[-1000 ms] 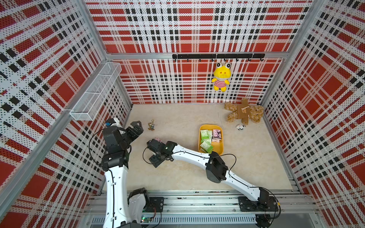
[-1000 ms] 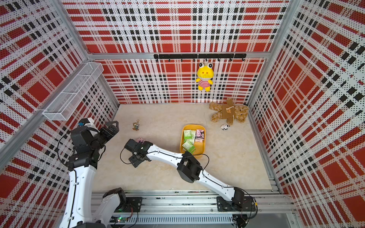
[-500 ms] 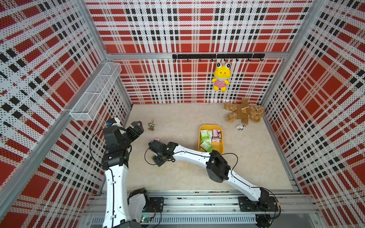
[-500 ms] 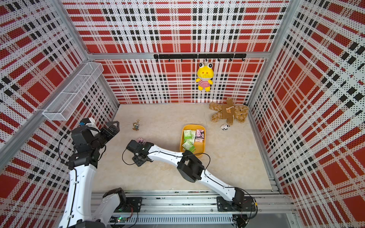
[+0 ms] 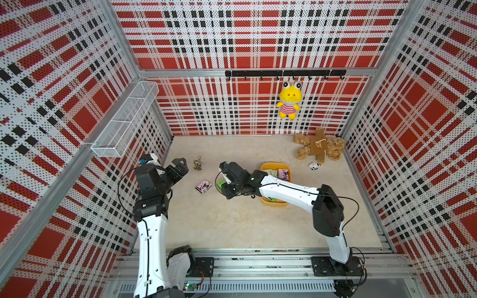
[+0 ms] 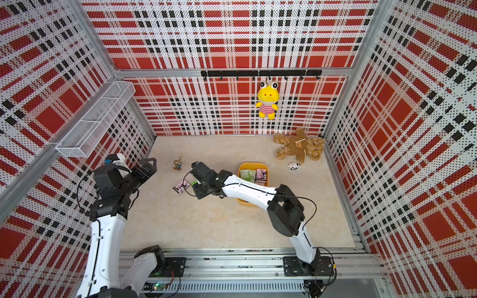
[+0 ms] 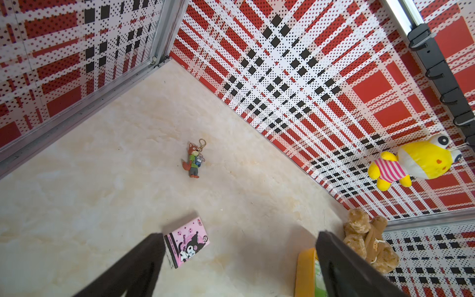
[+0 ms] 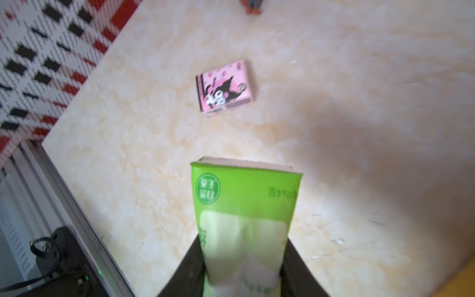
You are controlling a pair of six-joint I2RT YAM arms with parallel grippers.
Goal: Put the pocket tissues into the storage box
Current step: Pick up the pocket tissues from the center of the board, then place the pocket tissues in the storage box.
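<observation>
Near the middle of the table (image 5: 232, 227), on the side of the storage box (image 5: 274, 164) that faces the left edge, the right gripper (image 8: 243, 257) is clamped on a green pack (image 8: 245, 200), which is held off the surface with its soft end jutting past the fingers. The carry wants enough height for that end to clear the box wall, then a release over a free spot beside the stored packs (image 5: 283, 173). The left gripper (image 5: 181, 161) hovers with its jaws apart by the left edge, and a pink pack (image 5: 203, 186) lies flat between the arms.
</observation>
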